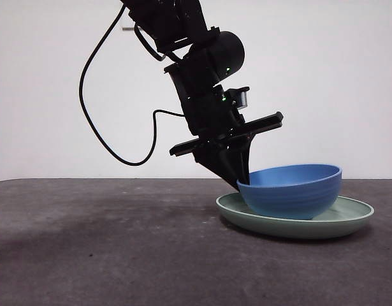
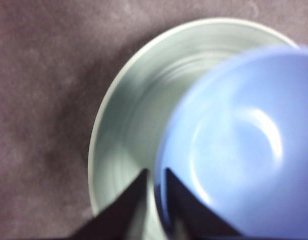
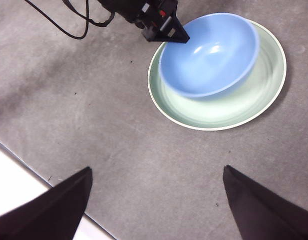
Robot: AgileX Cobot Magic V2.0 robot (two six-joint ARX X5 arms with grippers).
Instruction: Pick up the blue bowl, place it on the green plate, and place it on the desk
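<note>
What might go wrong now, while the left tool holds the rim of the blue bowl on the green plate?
1. The blue bowl sits tilted and off-centre in the green plate. If released, it may rock or slide.
2. The left tool pinches only the rim, so lifting may let the bowl swing or slip.
3. Pulling sideways may drag the plate across the desk.

The right tool waits open, away from both.

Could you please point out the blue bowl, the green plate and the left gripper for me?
blue bowl [image 1: 291,197]: front view, on its ridged outer wall.
green plate [image 1: 348,220]: front view, on its bare rim beside the bowl.
left gripper [image 2: 155,182]: left wrist view, midway between the jaws, which pinch the bowl's rim.
</note>
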